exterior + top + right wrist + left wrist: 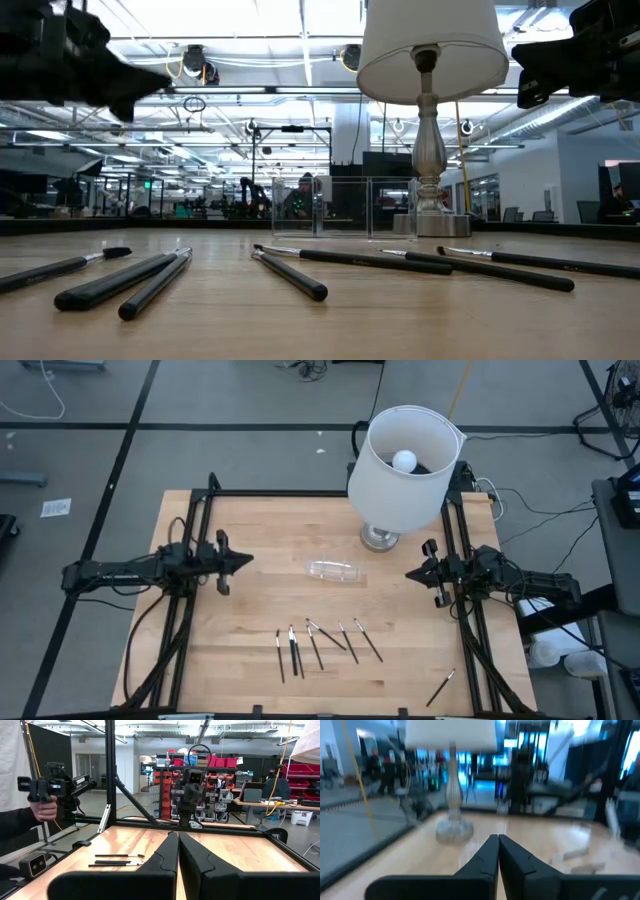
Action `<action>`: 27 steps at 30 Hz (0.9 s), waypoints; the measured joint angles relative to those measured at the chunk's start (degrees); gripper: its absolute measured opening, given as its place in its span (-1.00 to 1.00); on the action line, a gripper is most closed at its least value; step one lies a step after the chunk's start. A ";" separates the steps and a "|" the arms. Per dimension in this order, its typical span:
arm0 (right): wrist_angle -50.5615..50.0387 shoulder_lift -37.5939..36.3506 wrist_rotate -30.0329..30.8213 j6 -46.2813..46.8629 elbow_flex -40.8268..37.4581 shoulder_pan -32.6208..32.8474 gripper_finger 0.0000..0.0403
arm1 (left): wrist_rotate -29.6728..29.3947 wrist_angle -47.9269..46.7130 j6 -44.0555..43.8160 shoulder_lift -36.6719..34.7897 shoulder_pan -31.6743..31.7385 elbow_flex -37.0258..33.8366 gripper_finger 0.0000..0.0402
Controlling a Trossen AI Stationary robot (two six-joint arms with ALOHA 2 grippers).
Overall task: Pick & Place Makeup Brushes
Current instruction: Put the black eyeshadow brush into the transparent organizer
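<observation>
Several thin dark makeup brushes [320, 643] lie flat on the wooden table near its front edge, and the low view [290, 273] shows them too. One more brush [441, 687] lies apart at the front right. My left gripper [247, 560] is shut and empty above the table's left middle; its fingertips meet in the left wrist view [498, 838]. My right gripper [410, 574] is shut and empty above the right middle, its fingertips meeting in the right wrist view [178, 835]. Both grippers are well above and behind the brushes.
A clear plastic container [333, 571] lies at the table's middle between the grippers. A lamp with a white shade [405, 455] stands on its silver base [380, 538] at the far right. A person's hand [45, 809] holds a device beyond the table.
</observation>
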 joint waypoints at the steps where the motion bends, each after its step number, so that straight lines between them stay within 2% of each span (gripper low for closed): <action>1: 0.00 0.00 0.00 0.00 0.00 -0.02 -1.00 | 0.04 1.56 -0.41 -0.02 0.00 0.02 -0.92; 6: 0.02 0.00 -0.02 0.00 0.00 -0.01 -1.00 | 0.28 3.88 -2.08 0.00 0.00 0.02 -0.92; 13: 0.02 0.00 0.00 0.00 -0.02 -0.02 -1.00 | -3.51 4.83 -2.21 0.00 0.00 0.02 -0.92; 18: 0.15 0.00 -0.02 0.00 0.00 -0.02 -1.00 | -3.73 4.35 -6.21 0.10 0.00 0.02 -0.92; 23: 0.19 -0.01 -0.01 0.00 -0.01 -0.02 -1.00 | -3.78 3.92 2.25 0.68 0.02 0.00 -0.92; 27: 0.96 0.00 0.00 -0.09 -0.02 0.00 -1.00 | -6.87 11.76 3.07 1.86 0.04 0.02 -0.92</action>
